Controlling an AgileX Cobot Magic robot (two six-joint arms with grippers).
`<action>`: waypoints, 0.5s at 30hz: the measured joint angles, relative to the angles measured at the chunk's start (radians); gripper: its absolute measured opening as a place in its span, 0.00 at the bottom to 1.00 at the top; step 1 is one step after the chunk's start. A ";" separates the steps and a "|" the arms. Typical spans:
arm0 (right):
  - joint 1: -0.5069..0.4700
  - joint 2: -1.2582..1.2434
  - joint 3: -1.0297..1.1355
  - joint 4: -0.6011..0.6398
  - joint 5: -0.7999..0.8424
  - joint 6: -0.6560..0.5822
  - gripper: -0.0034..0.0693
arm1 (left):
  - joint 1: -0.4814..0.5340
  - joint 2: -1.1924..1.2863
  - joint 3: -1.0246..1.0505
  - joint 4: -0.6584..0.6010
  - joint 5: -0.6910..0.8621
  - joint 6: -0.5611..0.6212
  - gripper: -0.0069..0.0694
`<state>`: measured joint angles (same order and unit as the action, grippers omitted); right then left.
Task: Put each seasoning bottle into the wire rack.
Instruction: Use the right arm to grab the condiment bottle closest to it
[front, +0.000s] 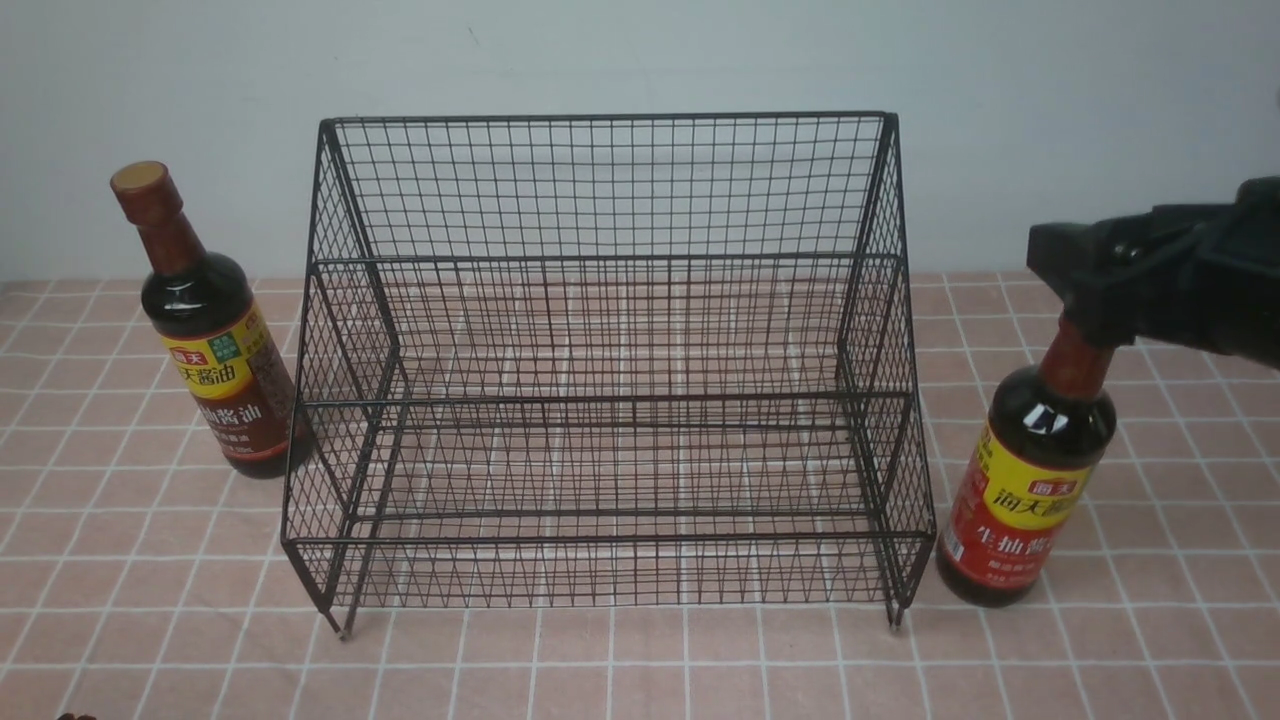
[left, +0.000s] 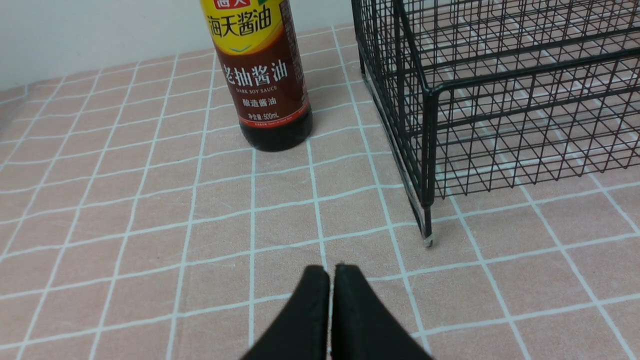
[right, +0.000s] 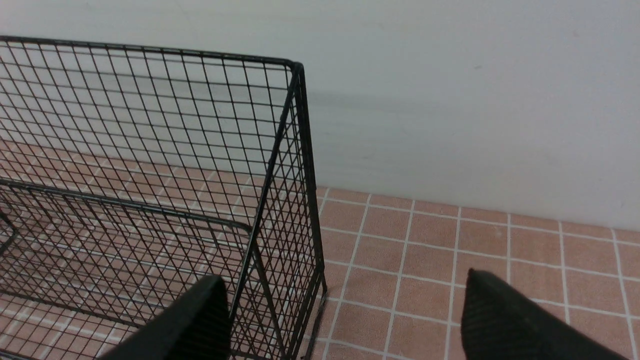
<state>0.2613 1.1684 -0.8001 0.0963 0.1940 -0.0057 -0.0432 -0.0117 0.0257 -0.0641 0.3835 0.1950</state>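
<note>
Underneath everything, one pink tiled tablecloth (front: 640, 660), backed by one pale wall (front: 640, 50). At the centre, one wire rack (front: 610, 360): black mesh, stepped tiers, tall back, sloping sides, short legs, upright on the cloth. Two seasoning bottles, both upright on the cloth and outside the rack. One brown-label bottle (front: 215, 340) just beside the rack's left side, a strip of cloth between them, tan cap bare. One red-label bottle (front: 1030, 490) just beside the rack's right front corner, close to the front leg. Two grippers. Right arm reaching in roughly level from the right of the rack, right gripper (front: 1075, 290) down over the red-label bottle's cap and hiding it, red-brown neck emerging below. Right fingers (right: 200, 320) spread wide in the wrist view, only cloth and the rack's right side seen between them there; contact with the cap impossible to tell. Left gripper (left: 330, 280) low over the cloth on the robot's side of the rack's left front leg, pointing toward the brown-label bottle and well short of it. Left fingers (left: 307, 310) pressed together, clasping nothing.
</note>
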 joint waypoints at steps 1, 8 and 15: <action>0.000 0.012 0.000 0.000 -0.002 -0.002 0.83 | 0.000 0.000 0.000 0.000 0.000 0.000 0.08; 0.000 0.063 -0.002 0.000 0.017 -0.003 0.83 | 0.000 0.000 0.000 0.000 0.000 0.000 0.08; 0.000 0.109 -0.002 -0.001 0.062 -0.007 0.75 | 0.000 0.000 0.000 0.000 0.000 0.000 0.08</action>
<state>0.2613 1.2773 -0.8019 0.0954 0.2562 -0.0128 -0.0432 -0.0117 0.0257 -0.0641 0.3835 0.1950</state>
